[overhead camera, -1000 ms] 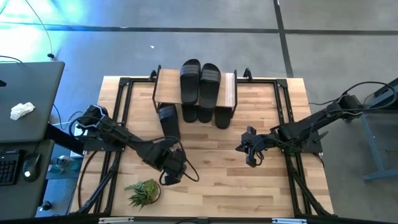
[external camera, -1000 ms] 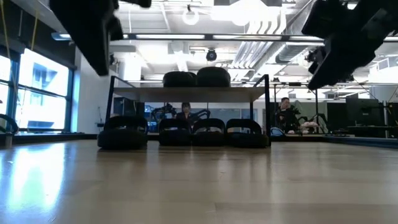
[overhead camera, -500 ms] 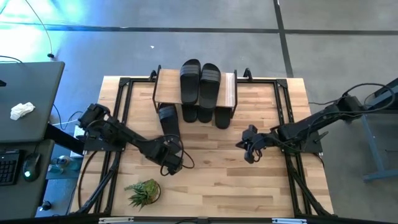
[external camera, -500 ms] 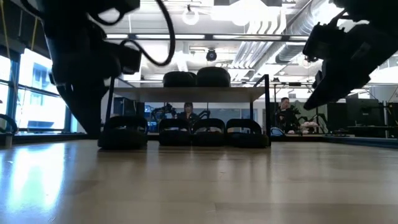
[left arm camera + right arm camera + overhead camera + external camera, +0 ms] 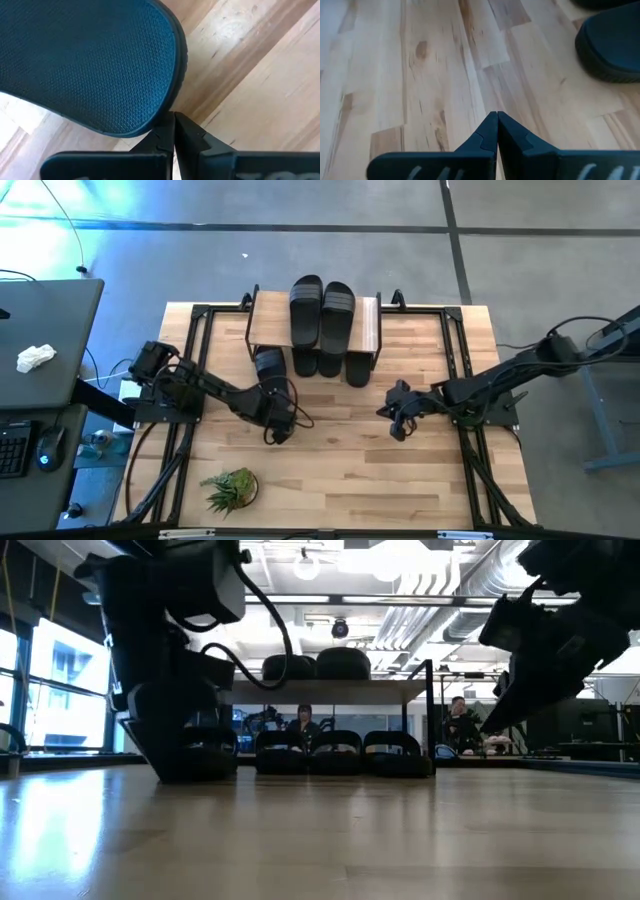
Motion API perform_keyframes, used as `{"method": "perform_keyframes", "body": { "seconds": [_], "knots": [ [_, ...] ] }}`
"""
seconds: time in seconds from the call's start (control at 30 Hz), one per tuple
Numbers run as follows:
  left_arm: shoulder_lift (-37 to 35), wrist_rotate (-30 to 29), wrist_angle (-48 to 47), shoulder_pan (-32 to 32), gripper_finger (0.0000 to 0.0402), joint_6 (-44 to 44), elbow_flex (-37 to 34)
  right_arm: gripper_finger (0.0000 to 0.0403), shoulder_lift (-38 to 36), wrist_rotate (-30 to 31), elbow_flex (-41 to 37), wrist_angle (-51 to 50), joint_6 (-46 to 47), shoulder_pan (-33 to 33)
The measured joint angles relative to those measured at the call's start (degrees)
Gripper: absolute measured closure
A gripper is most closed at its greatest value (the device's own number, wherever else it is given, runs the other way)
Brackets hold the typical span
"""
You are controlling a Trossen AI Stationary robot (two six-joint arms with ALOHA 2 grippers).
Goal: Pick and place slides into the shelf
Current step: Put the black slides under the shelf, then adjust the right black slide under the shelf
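Observation:
The shelf [image 5: 368,328] stands at the table's far middle. Two black slides [image 5: 321,312] lie on its top plank, and others [image 5: 330,364] poke out from the lower tier, resting on their soles. The leftmost slide [image 5: 270,372] lies angled on the table at the shelf's left side. My left gripper [image 5: 277,420] is shut and low, right at that slide's near end [image 5: 90,65]. My right gripper [image 5: 394,418] is shut and hovers raised over bare table, near side of the shelf's right part; a slide's end [image 5: 612,50] shows ahead of it. My left gripper [image 5: 174,120] points its shut fingertips at the rounded near end of the leftmost slide's sole [image 5: 176,97], coming from the table's near side, slanting down. The slide lies flat on the table. Whether the tips touch the rim, I cannot tell.
A small potted plant [image 5: 230,488] stands near the table's near-left corner. Black frame rails [image 5: 196,360] run along both table sides. Bare wood lies between the two grippers. Beyond the table, people [image 5: 300,720] sit in the room.
My left gripper has moved from beside the plant toward the far edge and come down low, ending at the leftmost slide's near end. Its fingers stay shut. My right gripper has shifted only slightly. No slide has moved.

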Motion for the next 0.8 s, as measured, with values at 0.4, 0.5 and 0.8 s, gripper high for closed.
{"method": "perform_keyframes", "body": {
  "seconds": [0.4,0.5,0.8],
  "knots": [
    [0.2,-4.3,-1.6,7.2,0.0401,8.3,-0.2,0.0403,3.4,-0.6,0.0,3.7,-1.1,0.0],
    [0.4,-7.9,-2.8,9.6,0.0401,8.8,-0.3,0.0403,3.4,-0.6,0.0,3.8,-1.5,0.0],
    [0.3,-8.6,-2.1,13.5,0.0401,16.4,-0.3,0.0403,3.4,-0.9,0.0,4.0,-1.7,-0.1]
  ]
}}
